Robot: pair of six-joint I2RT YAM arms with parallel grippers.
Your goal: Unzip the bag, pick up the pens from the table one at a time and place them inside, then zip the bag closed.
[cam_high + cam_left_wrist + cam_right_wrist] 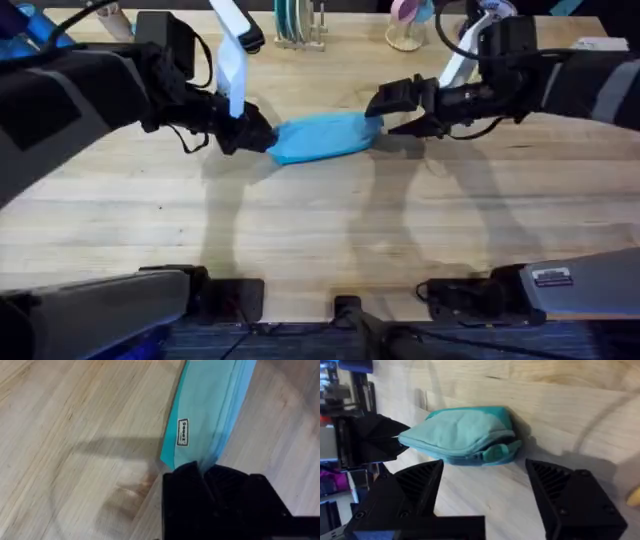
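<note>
Left gripper [258, 135] clamped on bag [322, 137] end, corner hidden, right gripper [392, 110] spread apart beside it

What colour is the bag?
Light blue. The bag shows best in the overhead view, lying on the wooden table.

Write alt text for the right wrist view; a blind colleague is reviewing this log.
A light blue fabric pencil pouch lies on the wooden table, its zipper pull tab facing the open right gripper, whose two black fingers stand apart just short of it. The left gripper is shut on the pouch's far end.
</note>
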